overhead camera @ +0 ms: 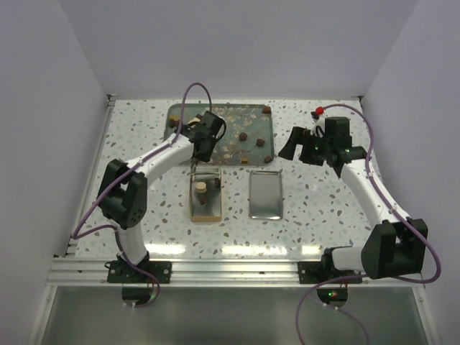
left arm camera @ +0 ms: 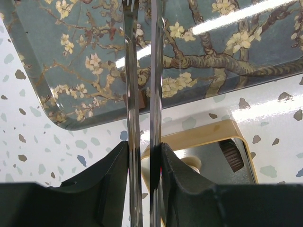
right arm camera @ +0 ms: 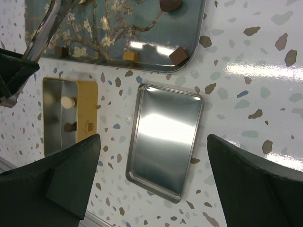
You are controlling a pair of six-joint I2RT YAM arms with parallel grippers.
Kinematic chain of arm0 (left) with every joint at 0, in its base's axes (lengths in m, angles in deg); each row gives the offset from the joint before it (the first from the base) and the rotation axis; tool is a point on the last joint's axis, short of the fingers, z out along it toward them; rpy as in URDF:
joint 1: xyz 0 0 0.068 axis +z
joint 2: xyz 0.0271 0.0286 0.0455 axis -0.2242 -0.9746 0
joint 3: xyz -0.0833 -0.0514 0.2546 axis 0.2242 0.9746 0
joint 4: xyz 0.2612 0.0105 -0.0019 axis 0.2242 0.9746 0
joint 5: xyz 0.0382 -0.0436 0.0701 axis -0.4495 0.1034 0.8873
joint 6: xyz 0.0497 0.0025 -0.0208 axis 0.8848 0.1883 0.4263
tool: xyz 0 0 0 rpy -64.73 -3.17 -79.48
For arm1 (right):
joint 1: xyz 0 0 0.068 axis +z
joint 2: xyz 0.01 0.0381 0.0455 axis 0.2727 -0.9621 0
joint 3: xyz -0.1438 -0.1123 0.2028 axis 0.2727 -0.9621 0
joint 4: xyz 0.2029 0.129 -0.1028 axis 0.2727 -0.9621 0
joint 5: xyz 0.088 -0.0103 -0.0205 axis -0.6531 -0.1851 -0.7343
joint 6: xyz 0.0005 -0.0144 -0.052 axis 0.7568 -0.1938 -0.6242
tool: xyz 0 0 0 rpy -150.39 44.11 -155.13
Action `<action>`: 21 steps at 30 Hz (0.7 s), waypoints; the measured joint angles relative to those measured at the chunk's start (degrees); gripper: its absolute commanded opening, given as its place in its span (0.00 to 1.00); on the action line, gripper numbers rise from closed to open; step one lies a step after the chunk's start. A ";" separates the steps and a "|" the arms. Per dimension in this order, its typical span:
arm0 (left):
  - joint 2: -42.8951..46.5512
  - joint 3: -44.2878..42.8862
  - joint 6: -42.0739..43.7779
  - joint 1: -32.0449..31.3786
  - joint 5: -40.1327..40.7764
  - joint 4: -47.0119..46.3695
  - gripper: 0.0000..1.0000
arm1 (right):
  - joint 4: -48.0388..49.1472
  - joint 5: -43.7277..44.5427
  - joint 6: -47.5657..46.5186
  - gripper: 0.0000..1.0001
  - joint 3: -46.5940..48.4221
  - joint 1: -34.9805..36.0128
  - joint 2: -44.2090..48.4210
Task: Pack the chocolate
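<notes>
Several chocolate pieces lie on the floral tray (overhead camera: 223, 115), among them a dark one (overhead camera: 244, 136) and a square one (right arm camera: 177, 56) by the tray's near edge. The gold tin (overhead camera: 204, 208) holds a cream piece (right arm camera: 67, 101) and a dark ridged piece (left arm camera: 231, 155). My left gripper (overhead camera: 200, 147) (left arm camera: 143, 151) hangs over the tray's near edge, shut on metal tongs (left arm camera: 131, 71). Both blades run up over the tray and their tips are out of the left wrist view. My right gripper (overhead camera: 302, 147) (right arm camera: 154, 138) is open, empty, above the table to the right of the tin's lid.
The silver lid (overhead camera: 265, 195) (right arm camera: 165, 146) lies flat to the right of the tin. Pale blossoms are printed on the tray. White walls close the table on the left, right and back. A red-tipped fitting (overhead camera: 318, 110) sits near the right arm.
</notes>
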 measured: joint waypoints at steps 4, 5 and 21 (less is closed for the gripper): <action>0.00 -0.13 -0.02 0.00 0.13 0.13 0.30 | 0.02 0.00 0.00 0.97 0.00 0.00 0.00; 0.00 -0.31 -0.02 0.00 0.13 0.26 0.29 | 0.00 0.00 0.00 0.98 0.00 0.00 0.00; 11.52 1.16 -0.57 -0.09 -0.68 4.04 0.29 | 0.00 -0.04 0.00 0.98 0.00 0.00 0.00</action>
